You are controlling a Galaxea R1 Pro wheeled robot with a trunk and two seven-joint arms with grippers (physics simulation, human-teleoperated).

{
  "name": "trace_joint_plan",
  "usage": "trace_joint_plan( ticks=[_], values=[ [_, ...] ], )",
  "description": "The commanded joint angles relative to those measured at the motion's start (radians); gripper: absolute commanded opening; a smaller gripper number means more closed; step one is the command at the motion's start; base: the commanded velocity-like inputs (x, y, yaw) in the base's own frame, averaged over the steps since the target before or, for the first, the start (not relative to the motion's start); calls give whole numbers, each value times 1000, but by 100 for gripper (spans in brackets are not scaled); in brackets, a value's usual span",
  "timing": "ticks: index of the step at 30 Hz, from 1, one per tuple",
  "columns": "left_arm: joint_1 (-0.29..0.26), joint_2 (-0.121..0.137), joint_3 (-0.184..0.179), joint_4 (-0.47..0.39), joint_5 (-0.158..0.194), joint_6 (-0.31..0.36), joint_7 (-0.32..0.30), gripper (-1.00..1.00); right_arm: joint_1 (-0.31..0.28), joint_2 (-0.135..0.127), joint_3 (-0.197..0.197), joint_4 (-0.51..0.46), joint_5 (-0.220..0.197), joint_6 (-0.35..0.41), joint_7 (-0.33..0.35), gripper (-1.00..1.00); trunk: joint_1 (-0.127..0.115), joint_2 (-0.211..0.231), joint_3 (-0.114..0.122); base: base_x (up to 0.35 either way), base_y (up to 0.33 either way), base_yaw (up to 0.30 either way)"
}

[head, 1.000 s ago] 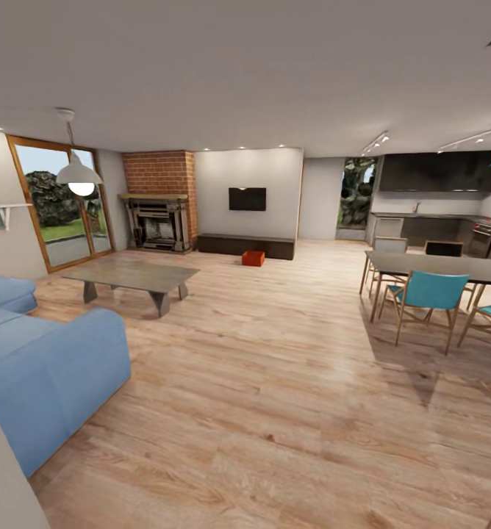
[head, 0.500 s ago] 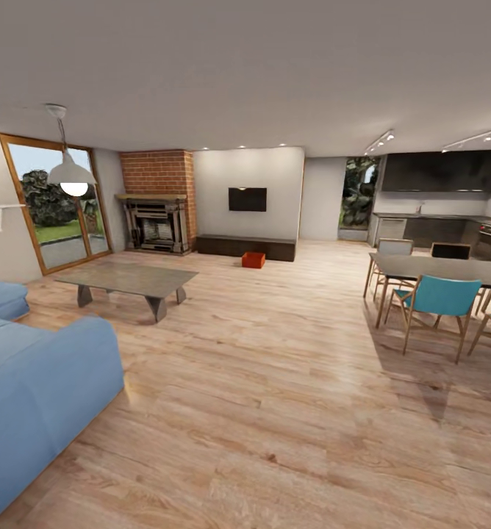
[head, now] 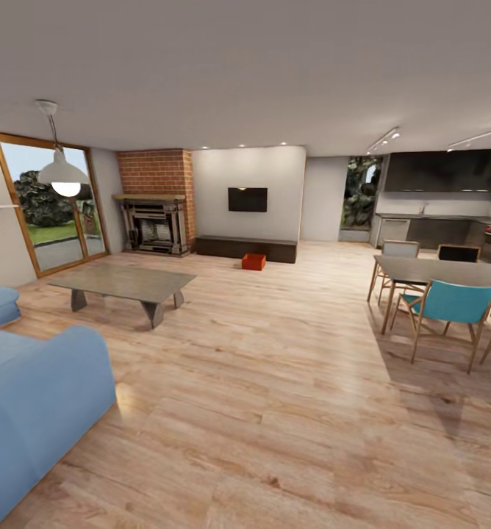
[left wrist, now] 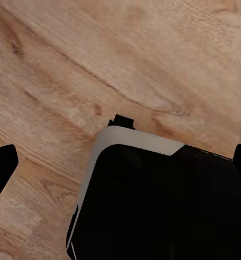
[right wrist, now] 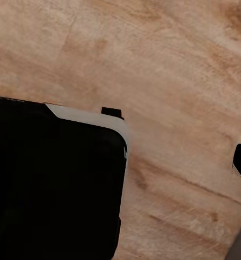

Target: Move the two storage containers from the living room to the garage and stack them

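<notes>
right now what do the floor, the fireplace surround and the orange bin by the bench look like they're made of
The floor looks like light wood planks: grain, knots and plank seams, with a slight sheen. The fireplace surround looks like red brick, with mortar lines visible, matte. The orange bin looks like smooth plastic, plain and uniform in colour, though it is too far off to be sure. It sits before the dark bench.

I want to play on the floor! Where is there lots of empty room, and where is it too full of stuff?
The widest open floor runs down the middle, between the blue sofa with the low table and the dining table. It is crowded at the chairs. An orange bin sits before the dark bench.
</notes>
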Motion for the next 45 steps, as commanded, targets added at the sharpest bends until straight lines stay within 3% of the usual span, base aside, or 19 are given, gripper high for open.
trace_joint_plan(
  ticks=[1, 45],
  values=[
    [0, 0, 1, 0, 3, 0, 2, 100, -1, 0, -2, 3, 10, -5, -5, 100, 1, -1, -1, 323, 0, 0],
    [0, -2, 1, 0, 3, -2, 2, 100, -1, 0, -2, 3, 9, -5, -6, 100, 1, -1, -1, 323, 0, 0]
  ],
)
